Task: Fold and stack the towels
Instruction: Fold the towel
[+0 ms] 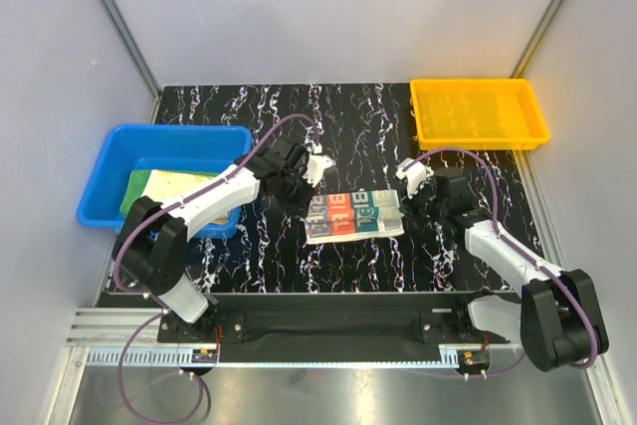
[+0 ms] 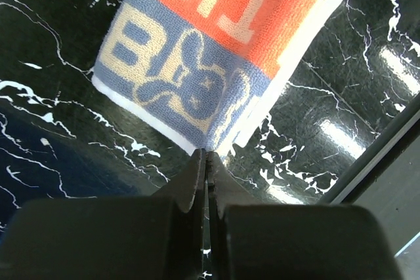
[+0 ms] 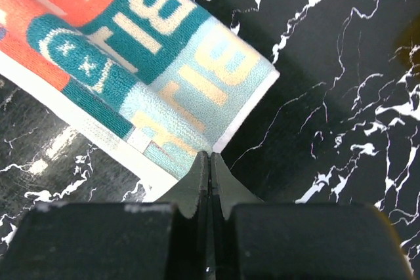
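Observation:
The multicoloured RABBIT towel (image 1: 353,214) lies folded into a flat rectangle in the middle of the black marbled table. My left gripper (image 1: 306,189) is shut partway along its left edge; in the left wrist view the jaws (image 2: 207,155) meet right at the edge of the towel (image 2: 197,63). My right gripper (image 1: 405,192) is shut partway along the right edge, its tips (image 3: 210,157) at the edge of the towel (image 3: 131,77). A pale yellow cloth (image 1: 169,182) with green along its left edge lies in the blue bin; its print does not show.
The blue bin (image 1: 109,146) stands at the left, under my left arm. An empty orange tray (image 1: 478,136) stands at the back right. Grey walls close in both sides, and a metal rail runs along the near edge.

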You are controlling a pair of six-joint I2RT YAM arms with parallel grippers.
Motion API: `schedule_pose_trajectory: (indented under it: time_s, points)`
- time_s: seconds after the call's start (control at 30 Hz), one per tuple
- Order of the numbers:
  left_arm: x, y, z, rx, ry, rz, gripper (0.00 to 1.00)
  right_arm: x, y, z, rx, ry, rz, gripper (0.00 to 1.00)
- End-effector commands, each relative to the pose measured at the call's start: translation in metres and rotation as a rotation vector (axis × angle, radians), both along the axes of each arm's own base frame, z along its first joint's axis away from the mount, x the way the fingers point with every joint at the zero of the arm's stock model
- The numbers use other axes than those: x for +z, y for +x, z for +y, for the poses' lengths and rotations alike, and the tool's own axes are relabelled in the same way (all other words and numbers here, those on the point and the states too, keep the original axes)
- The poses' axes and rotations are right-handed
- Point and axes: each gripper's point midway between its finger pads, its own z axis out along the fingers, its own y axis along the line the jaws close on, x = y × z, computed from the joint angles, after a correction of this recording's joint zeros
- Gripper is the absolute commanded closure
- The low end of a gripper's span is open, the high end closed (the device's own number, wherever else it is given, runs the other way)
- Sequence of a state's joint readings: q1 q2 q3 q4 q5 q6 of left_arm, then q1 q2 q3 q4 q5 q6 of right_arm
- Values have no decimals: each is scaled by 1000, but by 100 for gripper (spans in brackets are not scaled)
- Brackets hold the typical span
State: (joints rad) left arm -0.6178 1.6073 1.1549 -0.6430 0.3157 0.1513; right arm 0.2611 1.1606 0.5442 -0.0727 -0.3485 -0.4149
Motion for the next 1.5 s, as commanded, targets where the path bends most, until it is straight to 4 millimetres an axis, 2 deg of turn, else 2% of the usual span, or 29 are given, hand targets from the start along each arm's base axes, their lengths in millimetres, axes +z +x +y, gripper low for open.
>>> schedule_pose_trajectory:
  time_s: [0.0, 0.07, 0.1, 0.2, 0.27, 0.37, 0.43, 0.5, 0.67, 0.73, 0.8, 0.87, 0.9, 0.93, 1.03, 1.13, 1.23, 1.37, 1.47]
  points:
    - [-8, -12, -2, -14, -3, 53, 100, -1, 2, -7, -56, -27, -9, 96]
    - [-15, -18, -2, -25, 8, 88, 99, -4, 1, -11, -77, -38, 0, 94]
    - [-17, -21, -3, -34, 10, 97, 95, -4, 1, -12, -81, -45, 4, 93]
    - [-21, -30, -4, -46, 11, 123, 81, -1, 1, -12, -83, -45, 16, 80]
    - [-17, -35, -6, -52, -5, 133, 78, 6, 2, -10, -74, -35, 6, 70]
    - [-10, -39, -5, -47, -12, 120, 72, 24, 4, -4, -70, 6, -7, 67]
    - [-7, -39, -4, -31, -20, 108, 66, 34, 2, 4, -52, 47, 14, 65]
    - [0, -34, -11, -4, -62, 87, 65, 52, -1, 21, -17, 132, 61, 62]
    - [0, -19, -15, 137, -71, 59, 64, 50, 3, 28, -179, 238, 258, 56]
    - [1, -12, -15, 239, -97, 45, 63, 43, 5, 26, -306, 247, 388, 59]
    - [3, -11, -15, 336, -128, 46, 60, 37, 6, 24, -413, 261, 472, 66]
    - [4, -10, -13, 405, -169, 30, 56, 26, 0, 30, -422, 297, 530, 74]
    - [-3, -10, -7, 491, -160, 44, 55, 23, -1, 32, -448, 322, 549, 76]
    - [-6, -8, -4, 525, -151, 47, 55, 14, -1, 28, -484, 317, 548, 84]
    - [-26, -10, -1, 599, -121, 92, 54, -12, -5, 18, -554, 283, 561, 87]
    - [-37, -13, -1, 622, -125, 115, 53, -35, -15, 23, -558, 263, 670, 88]
    - [-40, -11, 1, 645, -120, 107, 51, -55, -25, 14, -639, 212, 737, 88]
    - [-32, -3, 8, 679, -97, 64, 50, -51, -32, 13, -674, 217, 764, 89]
    - [-18, -1, -1, 659, -141, 68, 50, -28, -27, 11, -695, 252, 710, 88]
